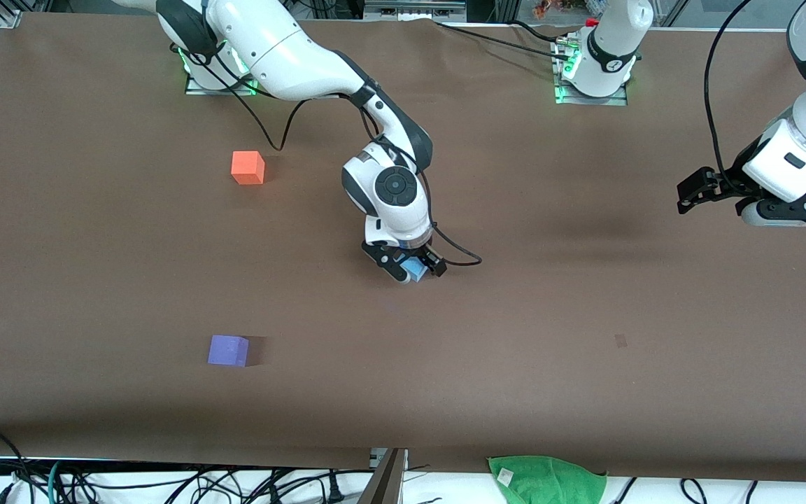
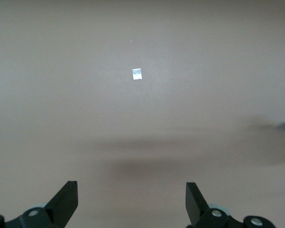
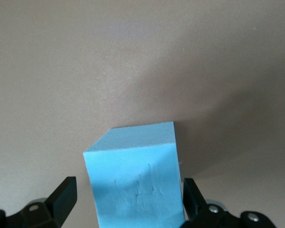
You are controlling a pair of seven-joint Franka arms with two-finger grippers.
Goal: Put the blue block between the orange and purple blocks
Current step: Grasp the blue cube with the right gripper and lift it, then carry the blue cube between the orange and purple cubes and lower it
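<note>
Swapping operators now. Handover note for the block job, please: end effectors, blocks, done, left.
Right end effector: down at mid-table, fingers open, straddling the blue block, not clamped.
Left end effector: open, empty, waiting above the left arm's end of the table.
Orange block and purple block: toward the right arm's end, orange farther from the front camera.
Done: approach.
Left: grasp, carry, set blue between them.

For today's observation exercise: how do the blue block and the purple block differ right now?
The blue block is light sky-blue; the purple block is darker violet. The blue one sits between the right gripper's jaws, mid-table; the purple one stands alone, nearer the front camera. Both are cubes of similar size.
</note>
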